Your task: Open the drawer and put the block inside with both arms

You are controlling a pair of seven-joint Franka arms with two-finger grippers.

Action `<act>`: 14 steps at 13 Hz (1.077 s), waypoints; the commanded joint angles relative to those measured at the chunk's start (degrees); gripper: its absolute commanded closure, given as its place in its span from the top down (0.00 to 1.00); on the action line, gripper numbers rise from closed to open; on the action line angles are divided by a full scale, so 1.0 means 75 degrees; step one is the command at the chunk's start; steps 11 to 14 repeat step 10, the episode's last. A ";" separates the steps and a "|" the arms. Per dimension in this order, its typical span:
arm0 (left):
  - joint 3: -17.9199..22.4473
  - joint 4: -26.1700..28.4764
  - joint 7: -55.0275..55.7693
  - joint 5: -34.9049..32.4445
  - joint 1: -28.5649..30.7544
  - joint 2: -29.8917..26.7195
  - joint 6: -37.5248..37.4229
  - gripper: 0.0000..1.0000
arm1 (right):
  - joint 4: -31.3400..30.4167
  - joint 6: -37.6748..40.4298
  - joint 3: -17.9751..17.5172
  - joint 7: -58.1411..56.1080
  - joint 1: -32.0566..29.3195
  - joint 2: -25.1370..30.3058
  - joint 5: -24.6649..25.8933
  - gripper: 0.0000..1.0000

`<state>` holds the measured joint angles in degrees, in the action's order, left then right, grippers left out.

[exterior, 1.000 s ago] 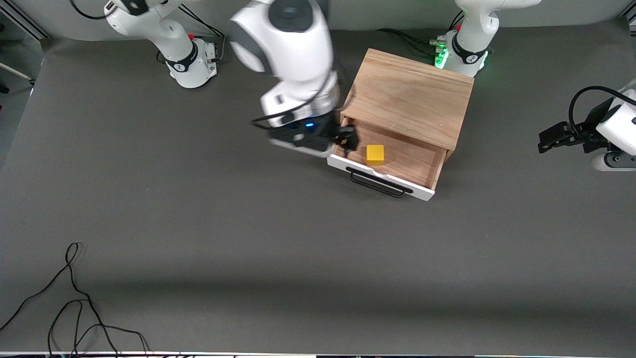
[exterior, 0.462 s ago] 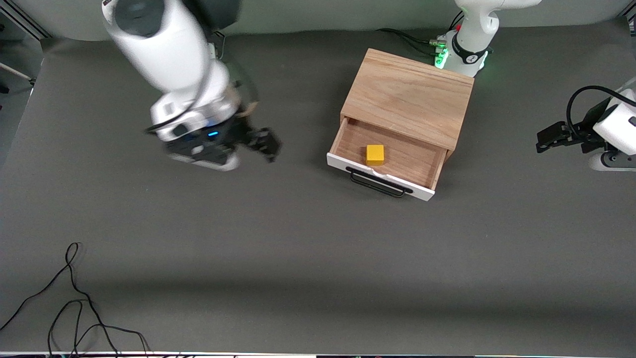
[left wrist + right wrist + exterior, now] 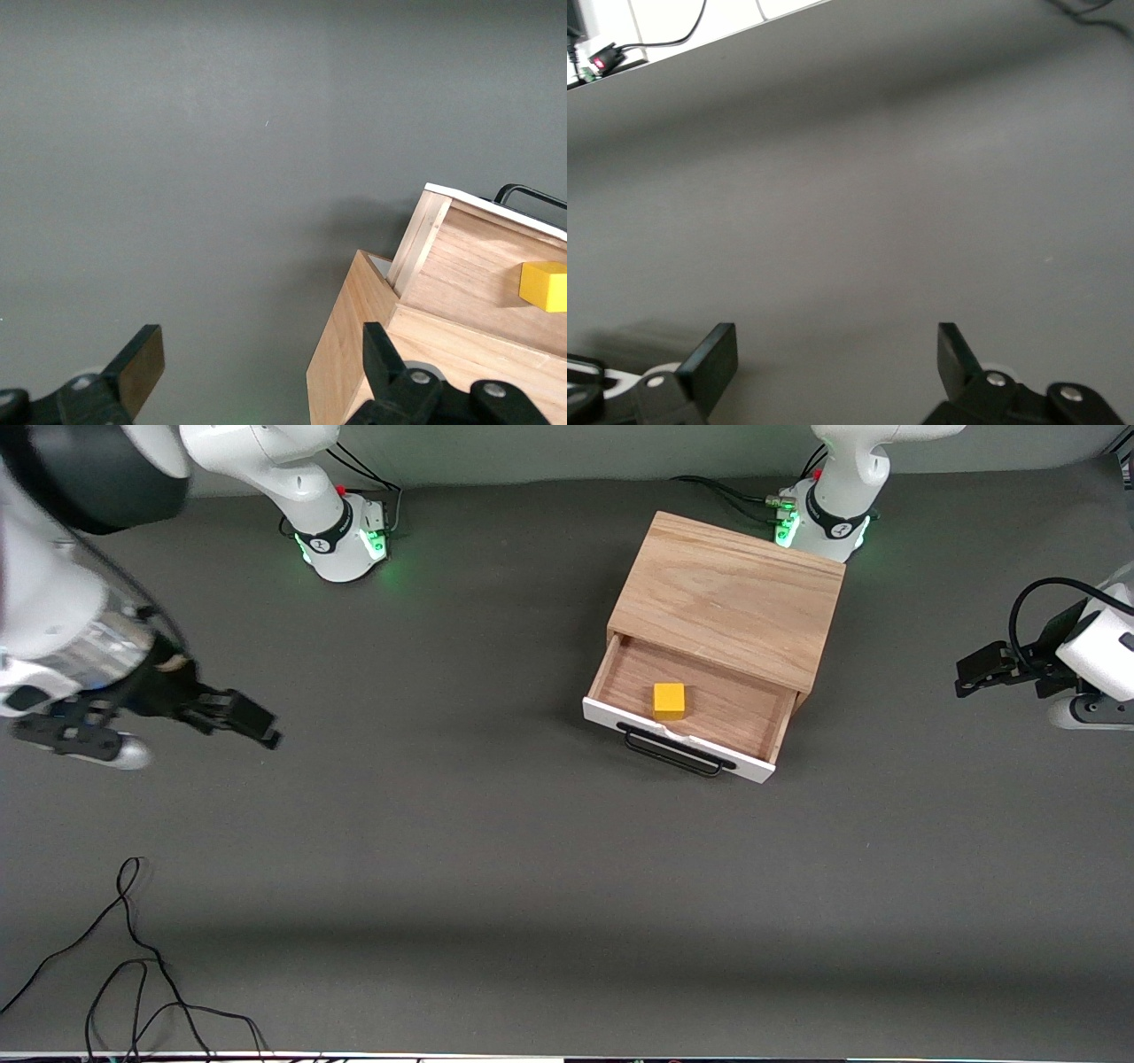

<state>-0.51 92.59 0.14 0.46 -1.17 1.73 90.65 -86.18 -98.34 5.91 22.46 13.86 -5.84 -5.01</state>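
— Drawer [image 3: 700,717] first: where does it stand?
— Pulled out of the wooden box [image 3: 731,598], white front and black handle [image 3: 678,751] toward the camera; the yellow block [image 3: 669,701] lies on its wood floor
— Claws?
— Right claw [image 3: 244,722] hangs over bare bench [image 3: 496,886] at the right arm's end, fingers spread wide, holding nothing; left claw [image 3: 257,363] waits over the left arm's end, also spread and empty

We are seeing the block [image 3: 669,701] lying in the open drawer [image 3: 744,731]; the right gripper [image 3: 244,722] is hanging spread over bare table [image 3: 496,868], the left gripper [image 3: 979,671] waiting at its end
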 commanded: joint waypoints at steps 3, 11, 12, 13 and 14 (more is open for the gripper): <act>0.0056 0.0007 -0.0089 -0.0108 -0.0078 -0.0137 -0.0087 1.00 | -0.0380 0.0255 0.0641 -0.1295 0.0121 0.0287 0.0361 1.00; 0.0045 -0.0051 -0.0089 -0.0097 -0.0067 -0.0161 -0.0087 1.00 | -0.0345 0.0432 0.0677 -0.1601 0.0098 0.0205 0.0386 1.00; 0.0045 -0.0051 -0.0089 -0.0097 -0.0067 -0.0161 -0.0087 1.00 | -0.0345 0.0432 0.0677 -0.1601 0.0098 0.0205 0.0386 1.00; 0.0045 -0.0051 -0.0089 -0.0097 -0.0067 -0.0161 -0.0087 1.00 | -0.0345 0.0432 0.0677 -0.1601 0.0098 0.0205 0.0386 1.00; 0.0045 -0.0051 -0.0089 -0.0097 -0.0067 -0.0161 -0.0087 1.00 | -0.0345 0.0432 0.0677 -0.1601 0.0098 0.0205 0.0386 1.00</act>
